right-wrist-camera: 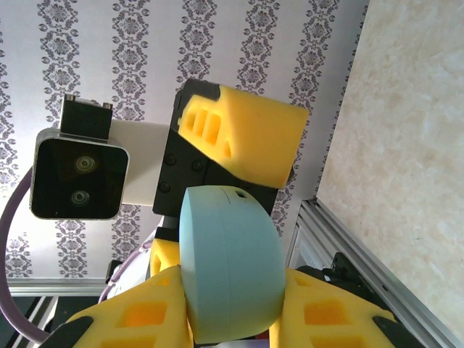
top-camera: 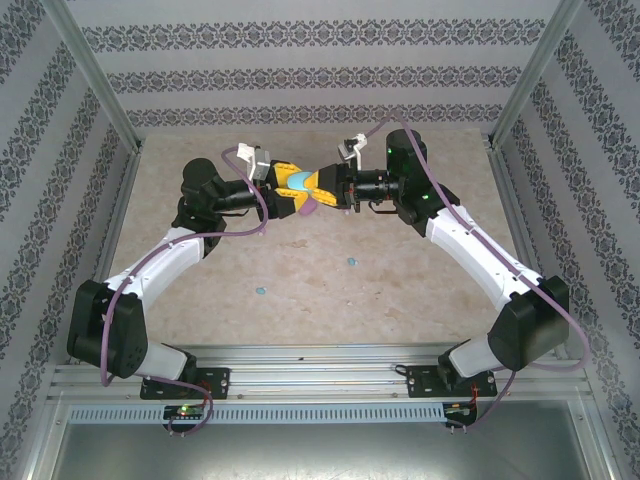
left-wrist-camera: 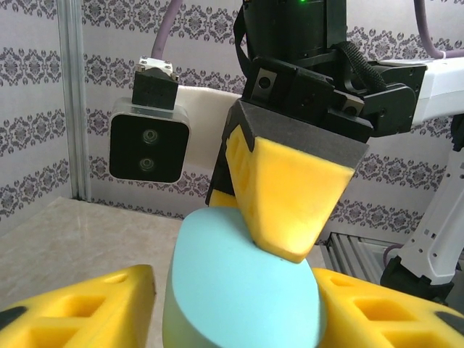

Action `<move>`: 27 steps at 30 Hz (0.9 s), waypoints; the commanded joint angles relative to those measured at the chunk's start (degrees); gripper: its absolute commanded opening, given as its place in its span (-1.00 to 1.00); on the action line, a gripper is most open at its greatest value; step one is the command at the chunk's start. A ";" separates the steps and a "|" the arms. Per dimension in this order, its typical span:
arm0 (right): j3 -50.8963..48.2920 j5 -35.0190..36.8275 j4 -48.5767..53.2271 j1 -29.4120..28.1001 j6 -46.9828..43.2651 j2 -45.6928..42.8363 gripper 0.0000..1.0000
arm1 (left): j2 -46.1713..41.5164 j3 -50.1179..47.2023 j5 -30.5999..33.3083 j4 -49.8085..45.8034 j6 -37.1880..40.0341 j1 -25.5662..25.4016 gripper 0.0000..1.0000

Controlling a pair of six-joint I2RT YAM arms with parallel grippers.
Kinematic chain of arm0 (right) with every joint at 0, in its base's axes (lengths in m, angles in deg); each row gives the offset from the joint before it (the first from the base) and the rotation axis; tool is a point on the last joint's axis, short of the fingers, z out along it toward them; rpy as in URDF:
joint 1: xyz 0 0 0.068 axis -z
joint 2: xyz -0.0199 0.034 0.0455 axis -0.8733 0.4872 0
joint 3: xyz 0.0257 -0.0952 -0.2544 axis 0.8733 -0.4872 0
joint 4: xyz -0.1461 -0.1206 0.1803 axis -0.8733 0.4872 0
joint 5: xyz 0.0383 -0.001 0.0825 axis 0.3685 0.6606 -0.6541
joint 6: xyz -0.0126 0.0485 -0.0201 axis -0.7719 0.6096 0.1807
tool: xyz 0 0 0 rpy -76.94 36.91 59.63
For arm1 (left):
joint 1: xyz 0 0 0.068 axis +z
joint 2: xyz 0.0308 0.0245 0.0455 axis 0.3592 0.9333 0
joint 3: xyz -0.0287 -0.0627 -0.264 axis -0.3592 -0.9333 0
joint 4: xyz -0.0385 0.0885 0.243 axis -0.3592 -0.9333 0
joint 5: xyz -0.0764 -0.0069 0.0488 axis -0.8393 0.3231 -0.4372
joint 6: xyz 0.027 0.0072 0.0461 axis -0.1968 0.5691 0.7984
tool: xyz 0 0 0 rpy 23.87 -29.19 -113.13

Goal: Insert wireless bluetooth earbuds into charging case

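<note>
**Currently: the right end effector clamps the cyan case in mid-air; two cyan earbuds lie on the surface**

Top view: the two arms reach inward and meet above the middle of the surface [top-camera: 400,300]. The cyan case [top-camera: 298,181] sits between them, raised off the surface.

Left wrist view: the left end effector [left-wrist-camera: 232,283] has a yellow finger on each side of the case, not closed on it. A yellow finger [left-wrist-camera: 290,196] of the opposite arm presses the case from above.

Right wrist view: the right end effector [right-wrist-camera: 230,286] pinches the case, with one yellow finger against each flank. The case stands on edge here, narrow side to the camera.

Earbuds: one cyan earbud [top-camera: 350,262] lies on the surface nearer the arm bases than the case. A second cyan earbud [top-camera: 260,291] lies to its left and nearer still. The two are well apart, and neither touches an arm.
</note>
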 commanded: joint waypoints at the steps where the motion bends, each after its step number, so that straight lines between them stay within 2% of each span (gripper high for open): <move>1: 0.05 -1.35 -1.06 -0.14 0.51 -0.36 -0.64 | -0.85 1.61 -0.71 -0.47 1.78 -0.56 0.23; 7: 0.14 -1.13 -1.38 0.13 0.78 -0.60 -0.65 | -1.36 1.74 -0.75 -4.01 4.63 -0.91 0.21; 20: -0.73 -1.54 -1.34 -0.30 0.64 -0.60 -0.63 | -0.53 1.74 -0.50 0.96 0.97 -0.90 -0.26; 25: -0.83 -1.74 0.25 -0.13 -0.85 -0.78 -0.55 | -0.39 1.43 -0.72 3.25 -1.03 -0.87 -0.40; 27: -0.83 -1.66 0.77 0.15 -1.48 -1.08 -0.39 | -0.49 1.36 -0.88 3.71 -1.68 -0.87 -0.44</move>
